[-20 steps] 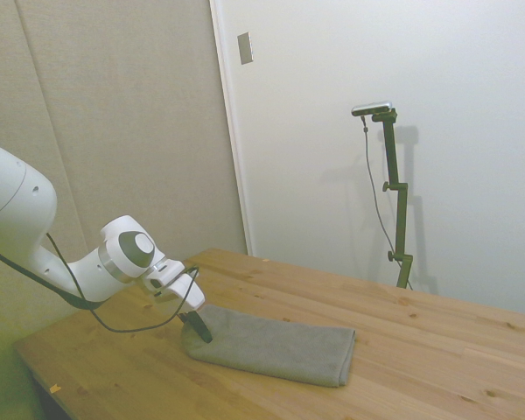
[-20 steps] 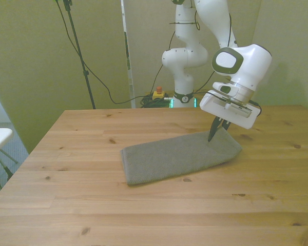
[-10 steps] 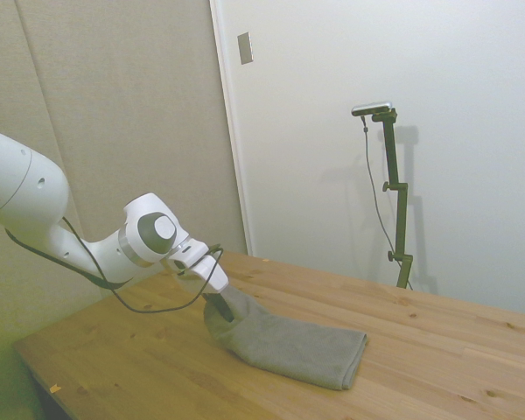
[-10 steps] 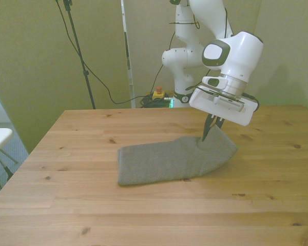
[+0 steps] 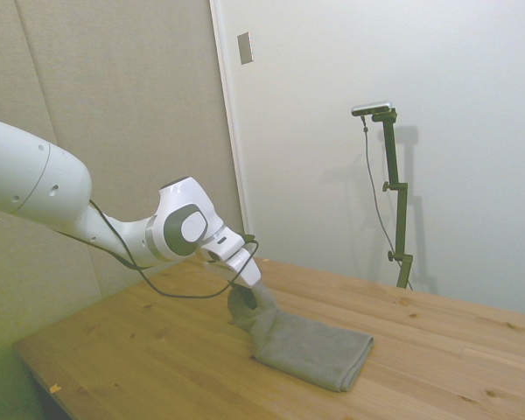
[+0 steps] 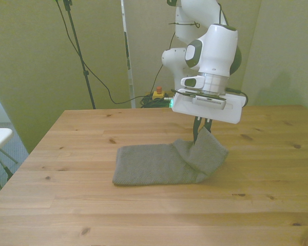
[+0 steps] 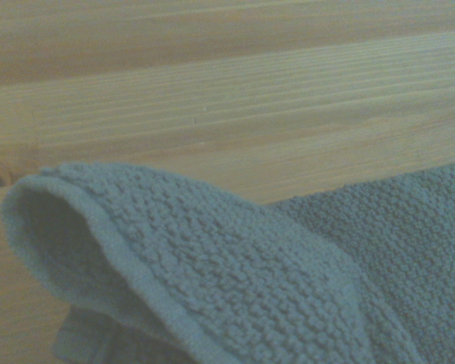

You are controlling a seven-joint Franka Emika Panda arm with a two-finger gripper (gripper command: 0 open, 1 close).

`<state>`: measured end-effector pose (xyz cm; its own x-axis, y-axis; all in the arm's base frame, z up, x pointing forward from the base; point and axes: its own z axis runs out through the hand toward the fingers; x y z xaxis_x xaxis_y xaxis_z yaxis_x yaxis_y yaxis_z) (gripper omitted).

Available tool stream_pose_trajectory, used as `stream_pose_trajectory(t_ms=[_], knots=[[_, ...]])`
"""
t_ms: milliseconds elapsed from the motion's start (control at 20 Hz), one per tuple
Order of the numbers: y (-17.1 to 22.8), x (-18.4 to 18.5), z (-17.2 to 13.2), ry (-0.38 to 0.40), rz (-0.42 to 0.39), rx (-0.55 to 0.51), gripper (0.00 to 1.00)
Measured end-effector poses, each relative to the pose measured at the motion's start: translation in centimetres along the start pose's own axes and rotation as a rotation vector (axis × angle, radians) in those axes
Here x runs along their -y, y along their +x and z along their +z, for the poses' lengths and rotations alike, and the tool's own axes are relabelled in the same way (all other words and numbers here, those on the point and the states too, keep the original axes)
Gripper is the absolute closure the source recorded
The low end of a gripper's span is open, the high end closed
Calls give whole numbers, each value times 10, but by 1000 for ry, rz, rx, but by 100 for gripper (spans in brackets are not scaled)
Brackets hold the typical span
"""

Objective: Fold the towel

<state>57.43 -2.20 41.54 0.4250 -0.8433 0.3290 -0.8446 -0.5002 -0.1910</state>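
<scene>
The grey-brown terry towel (image 6: 154,165) lies folded on the wooden table (image 6: 92,138). Most of it rests flat toward the front view's left. Its end at the front view's right is pulled up off the wood into a peak. My gripper (image 6: 200,130) is shut on that raised end, a little above the table. In the side view the gripper (image 5: 242,297) holds the towel (image 5: 311,350) up at its left end, and the cloth slopes down to the table from there. The wrist view shows the towel's lifted hem (image 7: 212,280) close up, curling over bare wood.
A red and yellow button box (image 6: 157,94) and cables sit behind the table's far edge beside the robot base. A thin black stand (image 6: 77,46) rises at the front view's left. Bare wood surrounds the towel on all sides.
The gripper has risen and carried the held towel end toward the front view's left, over the rest of the cloth. The towel's flat part slid slightly the same way.
</scene>
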Motion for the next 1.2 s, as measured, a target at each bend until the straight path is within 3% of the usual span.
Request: stream_pose_trajectory(t_ms=[300,1050,1100,1200], knots=[[41,-27,-19,19,77,42,100],[157,-145,3,4,268,103,100],[162,-150,8,3,275,112,0],[164,-155,22,2,273,135,0]])
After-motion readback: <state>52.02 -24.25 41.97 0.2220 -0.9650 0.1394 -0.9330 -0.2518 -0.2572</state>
